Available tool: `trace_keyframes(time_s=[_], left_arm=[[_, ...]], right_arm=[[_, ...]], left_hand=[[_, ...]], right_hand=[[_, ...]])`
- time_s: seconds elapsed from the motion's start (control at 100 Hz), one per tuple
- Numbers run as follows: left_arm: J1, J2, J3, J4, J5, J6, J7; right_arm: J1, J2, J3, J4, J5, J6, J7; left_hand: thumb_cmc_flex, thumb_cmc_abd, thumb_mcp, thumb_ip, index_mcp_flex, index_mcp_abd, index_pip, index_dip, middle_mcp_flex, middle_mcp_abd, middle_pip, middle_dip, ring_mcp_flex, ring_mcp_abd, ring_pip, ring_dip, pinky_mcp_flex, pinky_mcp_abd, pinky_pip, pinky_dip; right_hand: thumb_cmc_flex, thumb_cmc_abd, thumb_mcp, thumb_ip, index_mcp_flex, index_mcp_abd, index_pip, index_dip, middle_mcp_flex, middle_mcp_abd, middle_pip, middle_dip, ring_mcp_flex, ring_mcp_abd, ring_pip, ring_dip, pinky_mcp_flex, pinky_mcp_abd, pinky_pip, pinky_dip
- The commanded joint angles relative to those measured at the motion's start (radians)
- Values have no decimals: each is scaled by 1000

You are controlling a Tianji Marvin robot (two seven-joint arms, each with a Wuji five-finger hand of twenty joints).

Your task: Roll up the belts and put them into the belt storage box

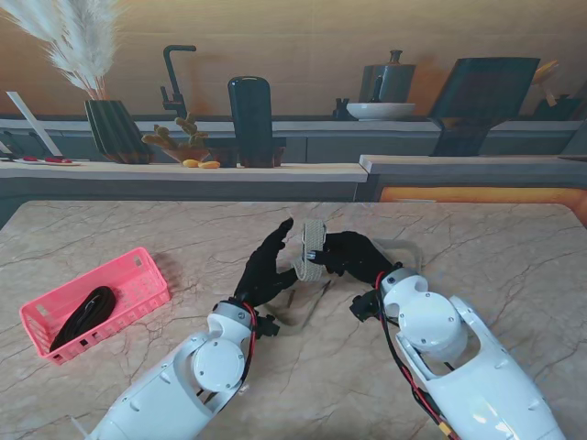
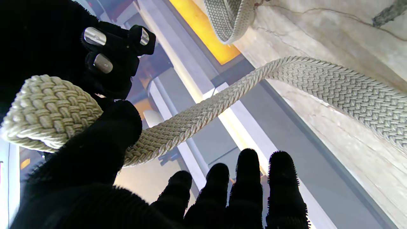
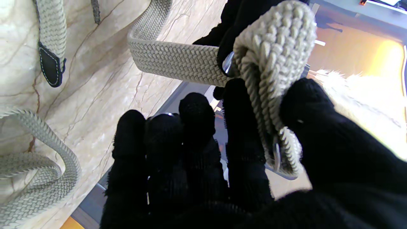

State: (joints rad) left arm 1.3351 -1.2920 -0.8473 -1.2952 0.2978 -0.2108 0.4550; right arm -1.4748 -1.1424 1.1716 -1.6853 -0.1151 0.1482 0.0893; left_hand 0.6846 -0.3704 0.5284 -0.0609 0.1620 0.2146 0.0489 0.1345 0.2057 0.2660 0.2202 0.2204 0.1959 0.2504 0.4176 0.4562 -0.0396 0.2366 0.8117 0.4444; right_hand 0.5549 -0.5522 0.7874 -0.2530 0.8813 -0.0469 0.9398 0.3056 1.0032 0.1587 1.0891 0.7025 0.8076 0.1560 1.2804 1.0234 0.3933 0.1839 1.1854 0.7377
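A beige woven belt is partly wound into a roll, held off the table between my two black-gloved hands. My right hand is shut on the roll, pinching it between thumb and forefinger. My left hand is beside the roll; its thumb rests on it while its four fingers stand straight and touch nothing. The unwound belt runs from the roll down onto the marble table and lies there in loops. The pink storage basket sits far left.
A black belt lies coiled in the pink basket. The beige belt's black leather tip lies flat on the marble. Beyond the table's far edge runs a counter with a vase, a dark bottle and a bowl.
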Motion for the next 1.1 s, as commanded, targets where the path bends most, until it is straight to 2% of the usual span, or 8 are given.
trace_keyframes(time_s=[0.0, 0.1, 0.21, 0.38, 0.57, 0.68, 0.79, 1.09], left_arm=[[3, -1, 3, -8, 23, -13, 2], [-4, 2, 8, 4, 64, -35, 18], [-4, 5, 6, 4, 77, -43, 21], [1, 0, -2, 1, 75, -35, 42], [3, 0, -10, -2, 80, -9, 54], [1, 3, -10, 0, 95, -17, 57], [-5, 7, -6, 9, 136, -37, 72], [-12, 15, -1, 20, 218, -68, 121]], right_arm=[[2, -7, -6, 7, 7, 14, 1], [11, -11, -13, 12, 29, 33, 2], [21, -17, -20, 16, 58, 58, -3], [31, -30, -30, 24, 95, 93, -27], [27, -45, -36, 23, 114, 105, -73], [27, -48, -39, 23, 120, 115, -80], [34, -50, -46, 24, 132, 133, -79], [52, -58, -61, 37, 156, 167, -83]], left_hand=[[-96, -53, 6, 17, -28, -57, -95, -109, -51, -15, -93, -37, -55, -22, -40, -34, -24, -44, -55, -17], [-113, -64, 17, 19, -29, -104, -105, -154, -108, -25, -208, -36, -102, -23, -70, -53, -30, -48, -114, -39], [-126, -78, 36, 17, -29, -130, -105, -154, -115, -24, -230, -24, -107, -22, -103, -74, -24, -55, -176, -63], [-122, -79, 41, 16, -29, -71, -104, -154, -116, 21, -224, -22, -108, -8, -105, -73, -27, -41, -188, -63], [-115, -80, 39, 15, -29, -26, -104, -154, -122, 35, -239, -47, -113, 3, -116, -78, -29, -33, -204, -67], [-118, -89, 41, 16, -29, -96, -105, -154, -127, -6, -251, -119, -119, -11, -161, -90, -26, -47, -261, -88], [-125, -90, 44, 16, -29, -133, -105, -154, -131, -16, -257, -164, -128, -15, -196, -90, -25, -54, -311, -98], [-121, -83, 39, 17, -29, -151, -105, -154, -135, -18, -260, -209, -154, -19, -281, -90, -25, -73, -434, -118]], right_hand=[[86, 69, 64, 36, 64, -88, 86, 20, -28, 96, 28, 17, 8, -33, 55, 18, -8, -19, 40, 35], [91, 72, 57, 37, 59, -82, 86, 27, -32, 99, 32, 20, 5, -30, 56, 20, -11, -18, 40, 37], [93, 74, 53, 40, 58, -79, 84, 32, -33, 100, 33, 22, 4, -29, 58, 21, -14, -18, 40, 38], [98, 75, 47, 42, 54, -70, 85, 40, -38, 105, 36, 25, -1, -25, 59, 22, -20, -16, 41, 40], [101, 69, 51, 46, 56, -68, 84, 44, -40, 102, 33, 24, -6, -23, 51, 18, -34, -11, 22, 33], [100, 69, 53, 46, 57, -66, 84, 44, -40, 101, 33, 23, -9, -21, 46, 16, -38, -7, 15, 30], [103, 69, 55, 48, 56, -59, 84, 44, -41, 105, 29, 21, -11, -14, 42, 14, -41, -5, 10, 29], [105, 69, 58, 52, 56, -49, 84, 46, -42, 111, 30, 19, -12, -6, 42, 11, -45, 2, 8, 28]])
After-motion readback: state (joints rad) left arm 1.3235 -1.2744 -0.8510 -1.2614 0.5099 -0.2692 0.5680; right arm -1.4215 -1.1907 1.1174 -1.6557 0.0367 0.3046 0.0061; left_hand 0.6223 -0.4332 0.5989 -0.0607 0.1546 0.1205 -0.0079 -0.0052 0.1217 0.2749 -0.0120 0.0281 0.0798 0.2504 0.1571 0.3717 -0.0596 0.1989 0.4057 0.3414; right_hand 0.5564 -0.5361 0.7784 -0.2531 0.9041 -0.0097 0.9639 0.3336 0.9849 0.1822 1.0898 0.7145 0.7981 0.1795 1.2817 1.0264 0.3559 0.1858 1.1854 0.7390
